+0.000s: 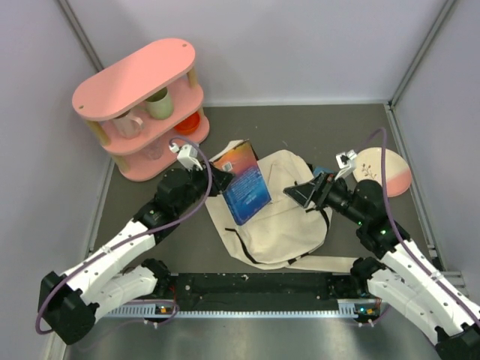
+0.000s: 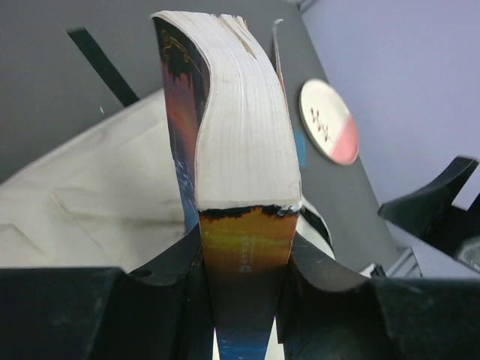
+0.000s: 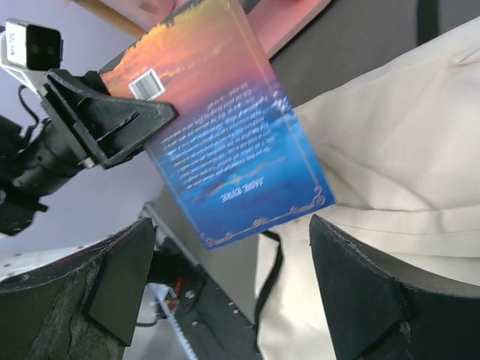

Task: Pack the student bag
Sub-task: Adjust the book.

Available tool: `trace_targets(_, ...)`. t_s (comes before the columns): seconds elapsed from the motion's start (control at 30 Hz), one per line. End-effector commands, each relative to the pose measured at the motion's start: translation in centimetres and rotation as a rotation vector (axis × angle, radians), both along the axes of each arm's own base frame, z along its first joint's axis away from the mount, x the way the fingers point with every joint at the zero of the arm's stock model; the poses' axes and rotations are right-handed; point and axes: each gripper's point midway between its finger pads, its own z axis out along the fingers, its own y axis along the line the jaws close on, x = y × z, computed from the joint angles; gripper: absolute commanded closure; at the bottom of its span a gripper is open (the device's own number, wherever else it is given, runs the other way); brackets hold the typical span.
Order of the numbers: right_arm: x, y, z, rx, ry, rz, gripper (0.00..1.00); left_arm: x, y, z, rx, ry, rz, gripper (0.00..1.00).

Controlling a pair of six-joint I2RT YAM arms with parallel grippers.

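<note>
The student bag (image 1: 281,221) lies flat mid-table, cream canvas with black trim, and shows in both wrist views (image 2: 97,195) (image 3: 390,165). My left gripper (image 1: 216,177) is shut on the spine end of a thick paperback book (image 1: 245,185) with an orange and blue cover. It holds the book tilted above the bag's left edge. The left wrist view looks along the book's page block (image 2: 244,142), clamped between the fingers (image 2: 169,270). My right gripper (image 1: 300,193) hovers open over the bag's upper right, empty, facing the book's back cover (image 3: 225,127).
A pink two-tier shelf (image 1: 142,97) with mugs stands at the back left. A pink-and-white plate (image 1: 382,171) lies at the right by the wall. A black rail (image 1: 255,285) runs along the near edge between the arm bases. Grey walls close in the table.
</note>
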Motion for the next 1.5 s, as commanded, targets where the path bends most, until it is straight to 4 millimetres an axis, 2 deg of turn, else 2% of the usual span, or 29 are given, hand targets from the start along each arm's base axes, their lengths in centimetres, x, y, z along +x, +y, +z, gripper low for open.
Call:
trace_targets(0.0, -1.5, 1.9, 0.5, 0.163, 0.096, 0.097, 0.17, 0.3, 1.5, 14.7, -0.297, -0.376, 0.066, 1.00)
trace_targets(0.03, -1.7, 2.5, 2.0, 0.254, 0.099, 0.122, 0.17, 0.2, 1.6, 15.3, -0.312, -0.394, 0.066, 1.00)
trace_targets(0.1, -2.0, 3.2, 0.9, 0.306, 0.170, 0.155, 0.16, 0.0, 1.6, 16.9, -0.370, -0.431, 0.058, 1.00)
trace_targets(0.13, -2.1, 3.4, 2.0, 0.370, 0.170, 0.170, 0.14, 0.0, 1.4, 17.2, -0.390, -0.439, 0.049, 1.00)
trace_targets(0.2, -2.1, 3.9, 1.3, 0.378, 0.205, 0.181, 0.14, -0.2, 0.9, 17.4, -0.441, -0.432, 0.023, 1.00)
trace_targets(0.23, -1.8, 4.0, 1.0, 0.372, 0.218, 0.166, 0.13, -0.6, 0.8, 18.4, -0.483, -0.464, 0.003, 1.00)
trace_targets(0.3, -1.6, 4.2, 0.1, 0.355, 0.242, 0.162, 0.12, -0.5, 0.3, 18.3, -0.517, -0.447, -0.019, 1.00)
trace_targets(0.43, -1.3, 4.3, 0.4, 0.392, 0.212, 0.164, 0.10, -0.7, -0.4, 19.2, -0.589, -0.442, -0.063, 1.00)
trace_targets(0.53, -1.0, 4.5, 1.2, 0.414, 0.171, 0.174, 0.09, -0.6, -0.7, 18.6, -0.632, -0.422, -0.077, 1.00)
trace_targets(0.77, 0.5, 4.9, 0.1, 0.411, 0.180, 0.136, 0.09, -0.9, -1.5, 18.9, -0.717, -0.412, -0.140, 1.00)
trace_targets(0.87, 1.2, 4.9, 0.8, 0.444, 0.136, 0.125, 0.08, -1.1, -1.8, 18.8, -0.740, -0.401, -0.163, 1.00)
trace_targets(0.9, 1.4, 4.9, 1.7, 0.464, 0.101, 0.121, 0.09, -1.2, -1.9, 18.7, -0.747, -0.394, -0.175, 1.00)
trace_targets(1.1, 2.9, 5.3, 2.9, 0.518, 0.027, 0.115, 0.08, -1.6, -2.3, 17.6, -0.786, -0.353, -0.214, 1.00)
trace_targets(1.23, 2.8, 5.4, 5.6, 0.616, -0.071, 0.157, 0.08, -1.8, -2.4, 16.6, -0.791, -0.325, -0.224, 1.00)
trace_targets(1.33, 3.1, 5.2, 6.0, 0.646, -0.097, 0.152, 0.09, -2.0, -2.3, 16.1, -0.792, -0.317, -0.227, 1.00)
trace_targets(1.43, 2.9, 4.9, 6.8, 0.665, -0.134, 0.151, 0.16, -2.0, -2.2, 15.4, -0.788, -0.301, -0.217, 1.00)
trace_targets(1.47, 3.0, 4.9, 6.7, 0.659, -0.136, 0.146, 0.21, -1.9, -2.2, 15.1, -0.783, -0.297, -0.210, 1.00)
